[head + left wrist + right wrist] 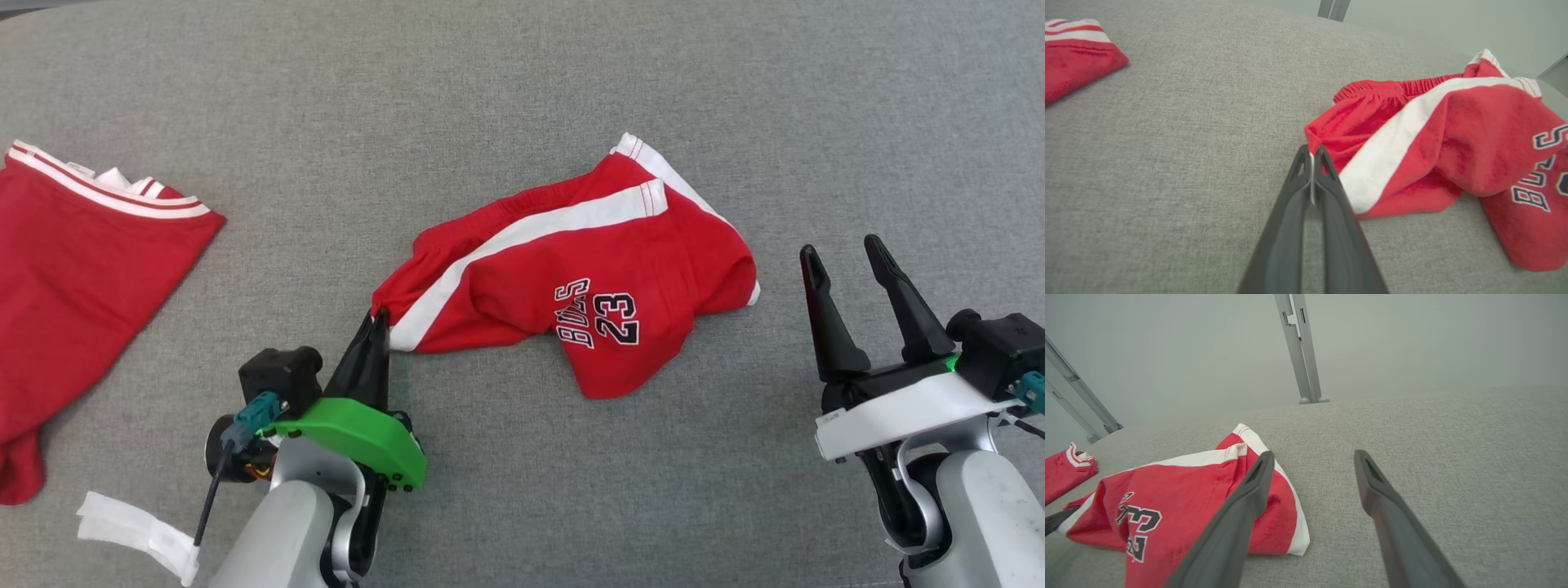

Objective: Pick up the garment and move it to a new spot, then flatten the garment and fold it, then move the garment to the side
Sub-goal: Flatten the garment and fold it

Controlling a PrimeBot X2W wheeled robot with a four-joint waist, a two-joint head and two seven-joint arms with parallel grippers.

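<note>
The red shorts (571, 269) lie crumpled on the grey fabric-covered tabletop (490, 98), with a white side stripe running along them and the dark lettering "BULLS 23" facing up. The left pincer (380, 318) is at the shorts' waistband corner, the end nearest the robot's left. Its 2 dark fingers are pressed together, with the tips touching the red cloth. In the left wrist view a pale sliver shows between the tips (1312, 153). I cannot tell whether any cloth is actually pinched there.

The right pincer (841, 245) hangs just beside the opposite end of the shorts, off the white-trimmed leg hem. Its fingers are spread wide and hold nothing. In the right wrist view 1 finger (1257, 477) overlaps the leg hem, but I cannot tell whether it touches.

Well apart from the shorts, beyond the waistband end, lies a second red garment (73, 269) with white-and-red ribbed trim. A white strip (135, 531) sits nearer the robot than that garment.
</note>
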